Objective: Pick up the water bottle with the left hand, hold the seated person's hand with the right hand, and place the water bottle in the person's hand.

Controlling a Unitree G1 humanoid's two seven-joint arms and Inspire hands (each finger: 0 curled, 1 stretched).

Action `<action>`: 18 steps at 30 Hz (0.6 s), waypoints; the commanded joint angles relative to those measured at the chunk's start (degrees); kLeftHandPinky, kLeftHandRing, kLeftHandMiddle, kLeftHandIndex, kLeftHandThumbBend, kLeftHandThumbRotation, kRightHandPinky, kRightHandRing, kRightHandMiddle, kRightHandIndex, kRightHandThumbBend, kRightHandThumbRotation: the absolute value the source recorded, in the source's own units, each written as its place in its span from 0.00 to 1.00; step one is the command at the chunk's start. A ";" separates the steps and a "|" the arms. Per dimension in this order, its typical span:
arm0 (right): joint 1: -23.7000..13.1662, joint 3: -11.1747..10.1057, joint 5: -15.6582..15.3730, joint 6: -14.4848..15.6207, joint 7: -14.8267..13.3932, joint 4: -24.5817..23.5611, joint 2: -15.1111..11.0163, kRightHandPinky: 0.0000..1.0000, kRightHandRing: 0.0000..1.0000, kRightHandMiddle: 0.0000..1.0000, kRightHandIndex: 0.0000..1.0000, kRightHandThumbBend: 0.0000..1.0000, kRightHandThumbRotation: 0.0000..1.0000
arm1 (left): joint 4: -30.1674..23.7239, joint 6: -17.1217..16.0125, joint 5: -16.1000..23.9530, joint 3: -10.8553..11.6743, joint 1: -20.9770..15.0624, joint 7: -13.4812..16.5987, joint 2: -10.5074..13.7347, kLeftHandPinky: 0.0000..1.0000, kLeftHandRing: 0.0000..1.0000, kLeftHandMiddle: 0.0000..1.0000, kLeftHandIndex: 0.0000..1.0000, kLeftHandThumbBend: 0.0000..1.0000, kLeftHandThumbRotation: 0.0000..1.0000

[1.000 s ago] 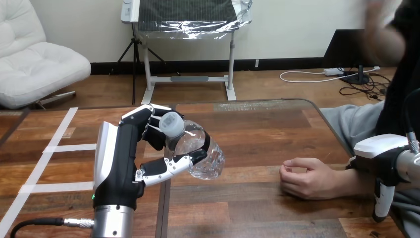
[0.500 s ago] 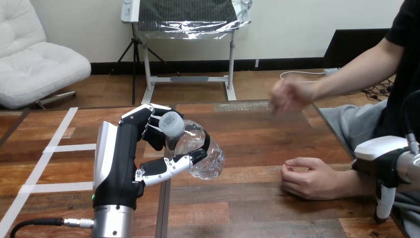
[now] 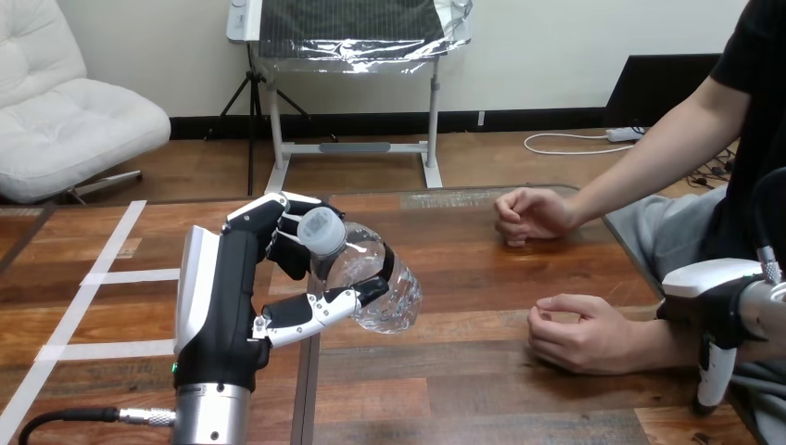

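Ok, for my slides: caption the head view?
Left hand grips the water bottle over the table; person's near hand and far hand curled at right.

Water bottle [image 3: 375, 278] in left hand [image 3: 227, 297], apparently aloft

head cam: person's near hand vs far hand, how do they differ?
The near hand lies on the table at its near right, wrist beside the robot's right hand; the far hand is by the table's far edge, clear of both robot hands. The near hand's forearm comes in low from the right; the far hand's arm slants down from upper right. Both are loosely curled and empty; the left hand grips the water bottle.
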 commanded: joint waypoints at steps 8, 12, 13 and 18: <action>-3.17 2.59 0.10 0.10 -3.12 5.31 4.07 0.42 0.53 0.65 0.73 0.70 0.00 | -2.98 -1.29 -0.52 0.92 -2.22 0.42 -0.82 0.36 0.39 0.44 0.50 0.58 0.00; -3.72 3.67 -0.17 -0.36 -3.95 7.45 4.80 0.41 0.54 0.64 0.68 0.68 0.00 | -3.26 -1.09 -0.46 1.04 -2.00 0.38 -0.80 0.36 0.39 0.44 0.49 0.58 0.00; -3.87 3.91 -0.14 -0.44 -4.03 7.83 4.89 0.42 0.55 0.65 0.68 0.67 0.00 | -3.32 -1.06 -0.46 1.06 -1.95 0.37 -0.80 0.35 0.39 0.44 0.49 0.58 0.00; -3.88 4.09 1.26 -1.88 -5.41 9.61 5.43 0.48 0.59 0.66 0.63 0.66 0.00 | -3.58 -1.00 -0.20 1.20 -1.71 0.41 -0.63 0.35 0.39 0.44 0.49 0.58 0.00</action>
